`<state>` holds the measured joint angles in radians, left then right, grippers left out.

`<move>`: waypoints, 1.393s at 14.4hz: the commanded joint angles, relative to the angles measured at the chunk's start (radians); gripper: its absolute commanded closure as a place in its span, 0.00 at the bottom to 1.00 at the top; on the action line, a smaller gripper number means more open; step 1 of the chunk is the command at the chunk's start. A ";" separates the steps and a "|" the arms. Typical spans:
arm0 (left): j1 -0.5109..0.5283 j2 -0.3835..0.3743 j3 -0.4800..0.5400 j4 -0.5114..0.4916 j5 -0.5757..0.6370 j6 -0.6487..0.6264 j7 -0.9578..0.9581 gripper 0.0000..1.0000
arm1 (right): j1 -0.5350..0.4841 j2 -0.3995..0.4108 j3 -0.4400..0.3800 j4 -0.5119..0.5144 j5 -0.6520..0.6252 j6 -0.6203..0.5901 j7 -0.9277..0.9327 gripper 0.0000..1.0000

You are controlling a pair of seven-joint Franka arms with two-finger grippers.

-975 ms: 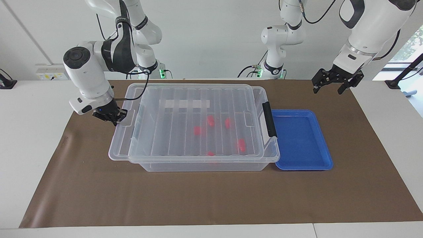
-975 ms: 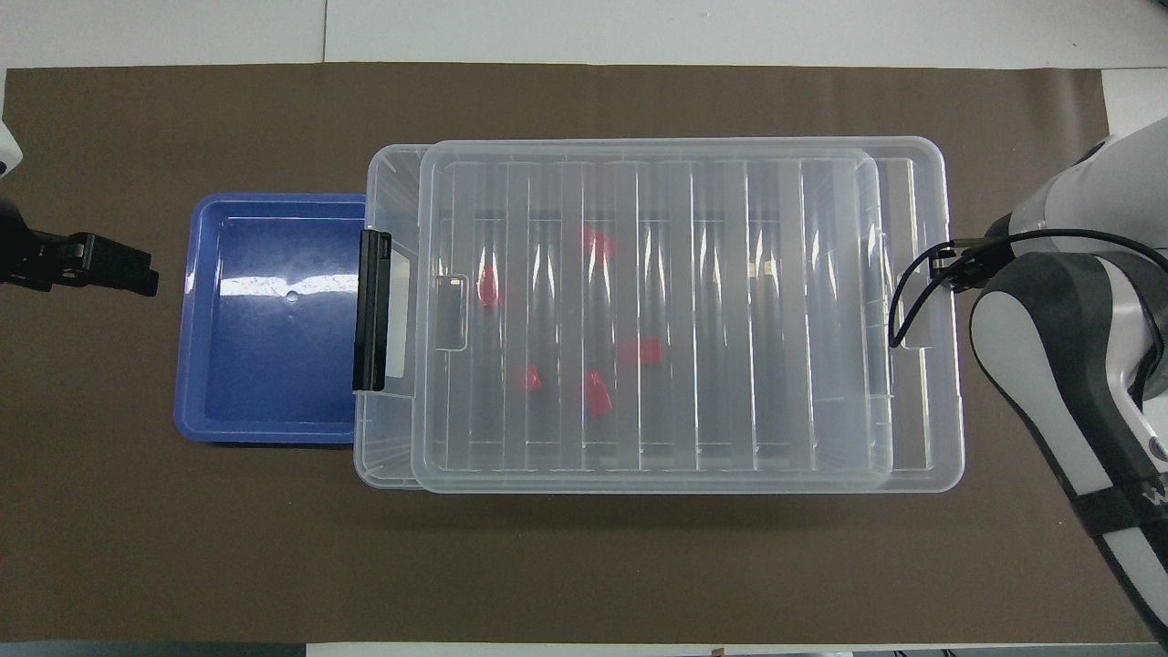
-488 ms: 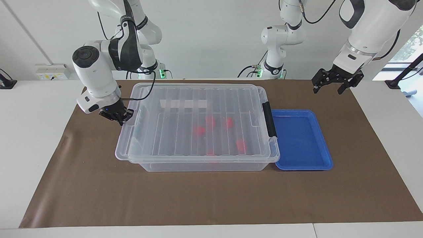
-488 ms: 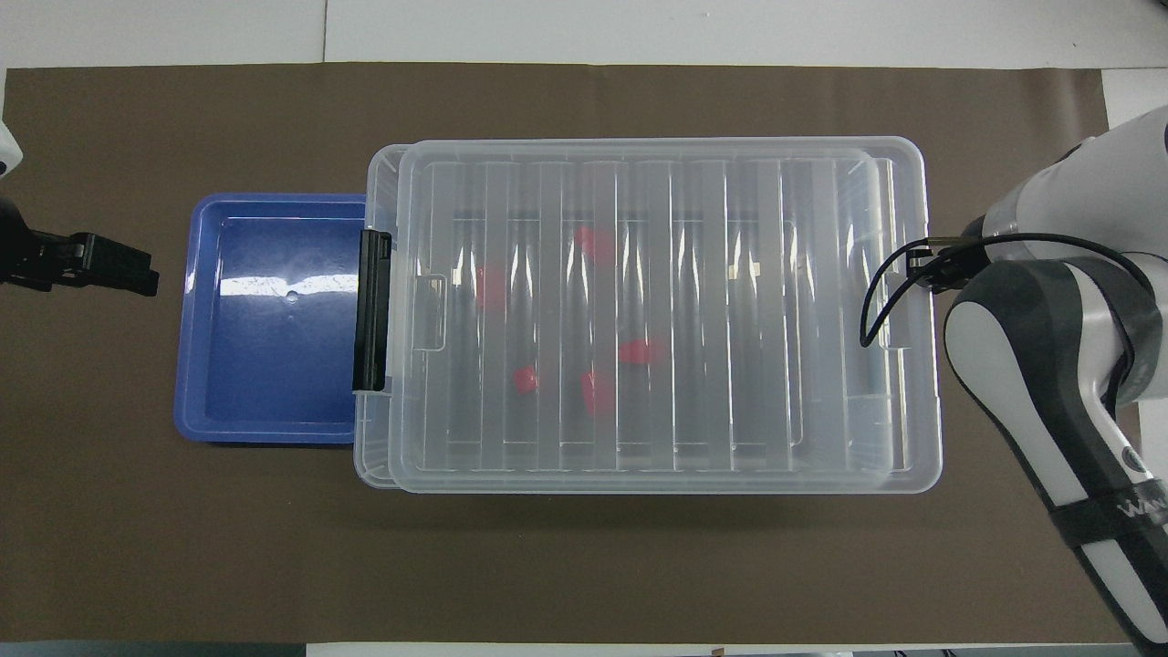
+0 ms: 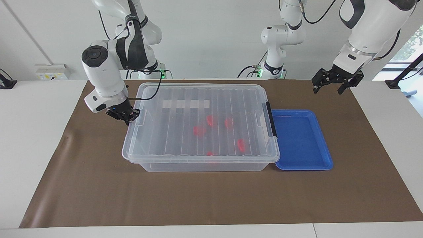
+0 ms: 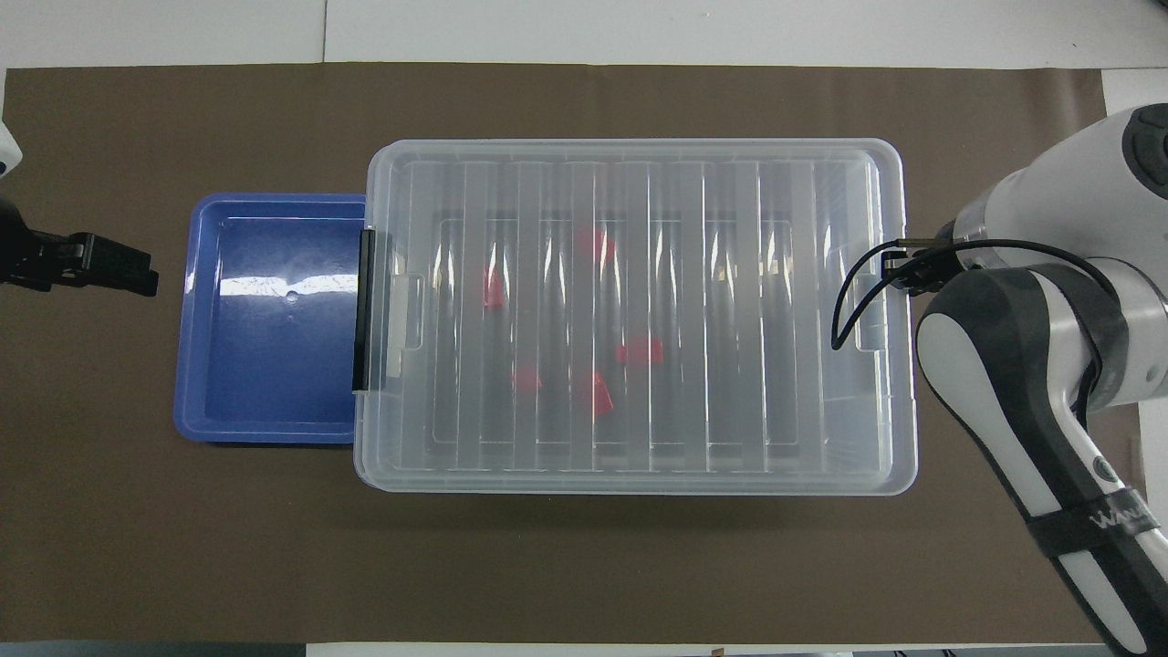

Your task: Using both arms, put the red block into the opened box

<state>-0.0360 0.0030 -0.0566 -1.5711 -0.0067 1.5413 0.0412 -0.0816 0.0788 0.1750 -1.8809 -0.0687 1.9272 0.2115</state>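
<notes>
The box (image 5: 198, 166) is a clear bin on the brown mat, and its ribbed see-through lid (image 5: 185, 132) lies squarely over it. Several red blocks (image 5: 198, 130) (image 6: 639, 351) rest on the box floor and show through the lid. My right gripper (image 5: 124, 115) is shut on the lid's end tab (image 5: 140, 117), at the right arm's end of the box. In the overhead view the right arm (image 6: 1022, 365) hides only part of that gripper. My left gripper (image 5: 327, 90) (image 6: 137, 272) hangs open and holds nothing, over the mat past the blue tray. A black latch (image 5: 271, 120) sits on the box's tray end.
A shallow blue tray (image 5: 300, 138) (image 6: 274, 365) lies against the box on the left arm's side, with nothing in it. Two slimmer white arms (image 5: 279, 43) stand at the robots' edge of the table. The brown mat (image 5: 211, 198) spreads out around the box.
My right gripper has moved the lid toward the left arm's end, so it no longer overhangs the box and now lines up with the rim. The left arm has stayed put.
</notes>
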 commanded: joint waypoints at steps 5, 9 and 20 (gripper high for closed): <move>0.007 -0.023 -0.005 -0.020 0.013 -0.009 0.009 0.00 | -0.007 -0.010 0.011 -0.006 0.004 0.003 0.011 1.00; 0.007 -0.023 -0.003 -0.018 0.011 -0.009 0.009 0.00 | -0.007 0.004 -0.003 0.129 0.004 -0.153 -0.004 1.00; 0.007 -0.023 -0.005 -0.018 0.011 -0.009 0.009 0.00 | -0.001 -0.059 -0.172 0.342 0.065 -0.485 -0.162 0.00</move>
<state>-0.0359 0.0029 -0.0566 -1.5711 -0.0067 1.5411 0.0412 -0.0827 0.0438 0.0576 -1.5460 -0.0490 1.4799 0.0947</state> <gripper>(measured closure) 0.000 0.101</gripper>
